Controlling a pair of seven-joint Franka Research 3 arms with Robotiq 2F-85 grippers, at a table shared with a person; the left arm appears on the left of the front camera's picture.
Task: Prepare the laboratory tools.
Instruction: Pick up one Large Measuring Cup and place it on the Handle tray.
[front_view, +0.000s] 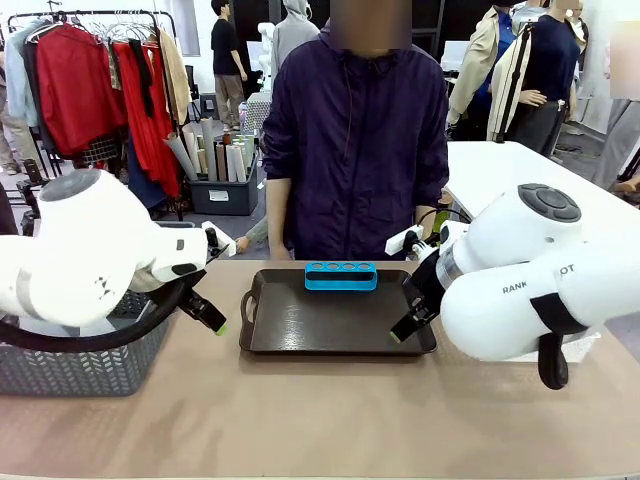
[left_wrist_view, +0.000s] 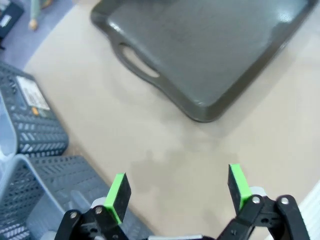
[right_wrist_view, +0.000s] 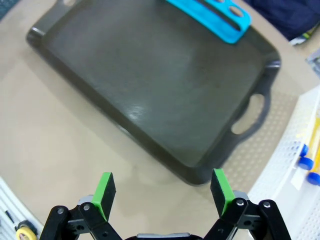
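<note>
Front: left gripper (front_view: 214, 322) and right gripper (front_view: 400, 332) flank the dark tray (front_view: 300, 322), blue rack (front_view: 341, 275) at its far edge. Left wrist: jaws spread, empty, over bare bench (left_wrist_view: 150, 135) by grey baskets (left_wrist_view: 37, 132). Right wrist: also spread, empty; blue-capped test tubes (right_wrist_view: 303, 162) lie in white basket (right_wrist_view: 282, 172), whose wall could snag a finger.

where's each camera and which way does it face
Front view: fixed between the arms, facing across the table at the person; both white arms flank the dark tray.
Left wrist view: on the left wrist, looking down past open left fingers at the tray's handled corner and grey baskets.
Right wrist view: on the right wrist, looking down past open right fingers at the tray, blue rack and white basket.
Shared: all see the tray; front and right wrist, the blue rack.
</note>
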